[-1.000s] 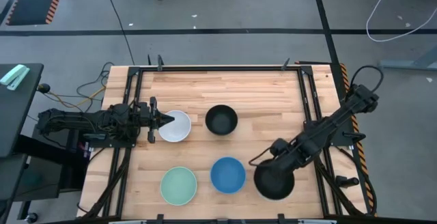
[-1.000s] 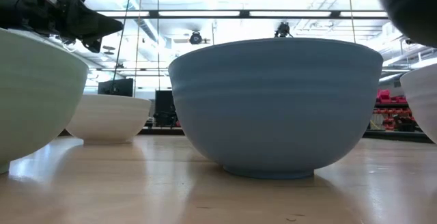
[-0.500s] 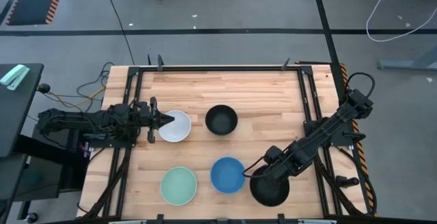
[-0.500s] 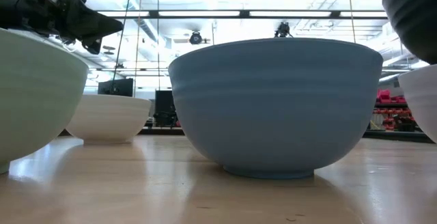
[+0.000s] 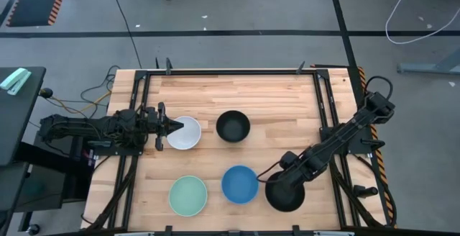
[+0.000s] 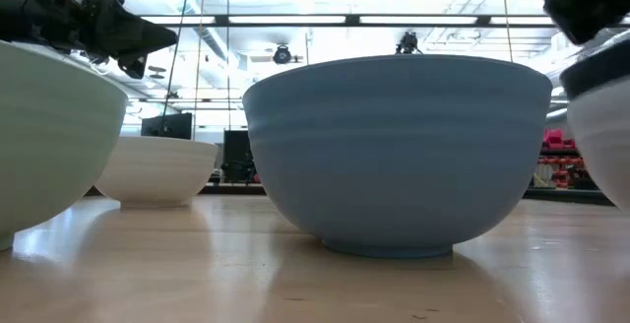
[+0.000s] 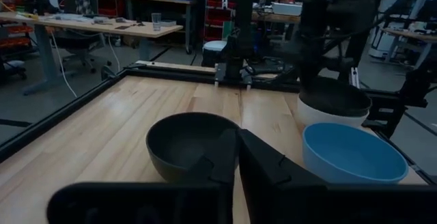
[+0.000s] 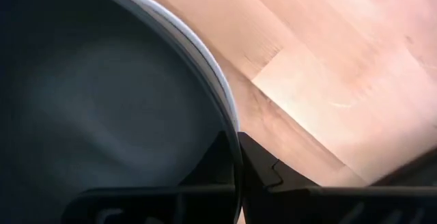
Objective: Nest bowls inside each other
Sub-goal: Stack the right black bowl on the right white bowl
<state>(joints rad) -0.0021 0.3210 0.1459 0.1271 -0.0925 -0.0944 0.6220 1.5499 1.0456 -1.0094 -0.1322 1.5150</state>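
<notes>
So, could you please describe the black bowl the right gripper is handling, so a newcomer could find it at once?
On the wooden table, look along the front row past the mint bowl and blue bowl. The black bowl sits nested in a white bowl, under the right gripper.

Grey concrete floor (image 5: 237, 6), ceiling strip lights (image 6: 285, 20), work desk (image 7: 102, 27).
</notes>
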